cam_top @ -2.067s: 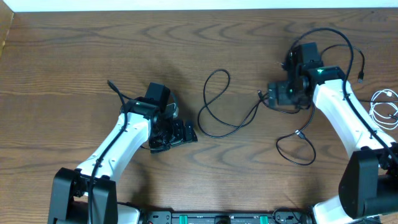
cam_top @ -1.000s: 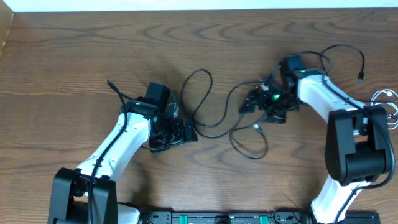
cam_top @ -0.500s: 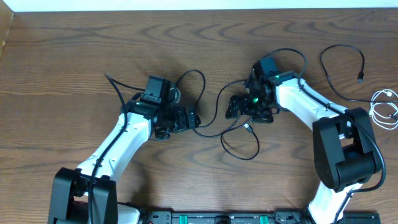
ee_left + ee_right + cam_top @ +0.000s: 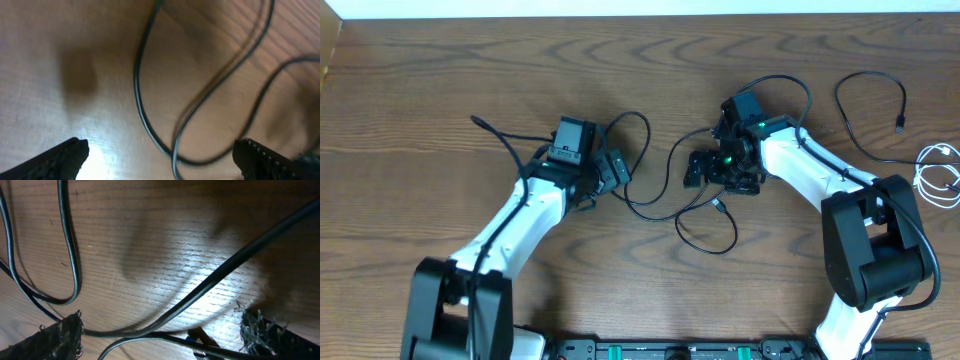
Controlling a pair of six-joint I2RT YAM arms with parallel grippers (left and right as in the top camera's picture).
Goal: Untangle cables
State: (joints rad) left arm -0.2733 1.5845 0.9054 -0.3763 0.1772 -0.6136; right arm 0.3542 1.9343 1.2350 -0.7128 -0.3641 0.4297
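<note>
The tangle (image 4: 136, 85) of black cable is our landmark. It lies in loose loops on the table (image 4: 420, 80), and both arms are at it, one on each side.

The left gripper (image 4: 613, 170) is at the tangle's left edge with its jaws wide apart and holding nothing. From its wrist, one strand runs straight away from the camera and bends back down through the gap, closer to the middle than to either fingertip. It crosses a second strand there.

The right gripper (image 4: 695, 172) is at the tangle's right edge, jaws also spread wide and empty. Several strands pass under its gap. A thick one slants across from upper right to lower left, and thinner ones curl beside it.

We judge the two arms equally near. The left has no cleaner bite, with two strands crossing between the jaws. The right would likely pinch more than one unless it shifts.

A second black cable (image 4: 904, 100) and the white cable (image 4: 940, 175) lie well to the tangle's right, apart from it.
</note>
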